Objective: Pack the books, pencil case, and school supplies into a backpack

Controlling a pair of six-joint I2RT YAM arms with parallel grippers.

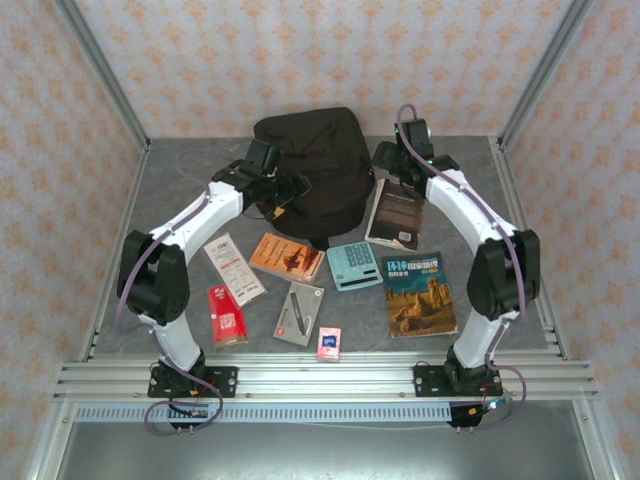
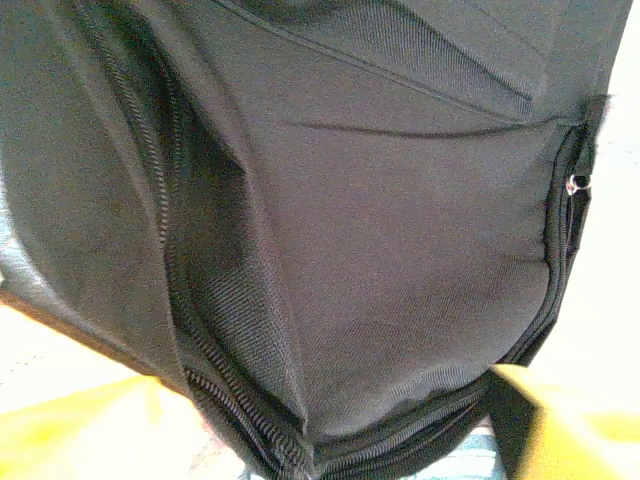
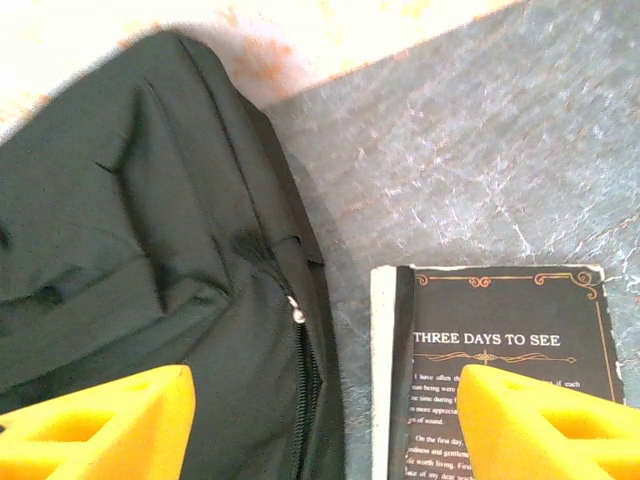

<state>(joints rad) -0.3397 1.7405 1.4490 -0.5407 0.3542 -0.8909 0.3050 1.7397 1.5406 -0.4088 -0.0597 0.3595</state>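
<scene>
The backpack (image 1: 312,165) is flanked by both arms, and as far as can be judged nothing has been packed into it. The left gripper (image 1: 278,187) is set at its left side, fingers (image 2: 80,430) spread wide with nothing grasped. A zip seam (image 2: 172,250) is faced there, gaping partly open. The right gripper (image 1: 402,158) is set at its right side, likewise released and empty, over a zip pull (image 3: 297,314).

The step in hand is judged to be widening the mouth. One edge of the gap should be pinched and lifted by the left gripper while the pull is drawn along by the right, so that the soft fabric is not dragged bodily.

The black book (image 1: 397,213) is laid just right of the backpack, near enough to be knocked by the right fingers (image 3: 545,420). The orange book (image 1: 288,257), calculator (image 1: 352,266), desert book (image 1: 420,293), grey box (image 1: 300,313) and red packet (image 1: 226,315) are spread nearward of the backpack, the last three well clear.
</scene>
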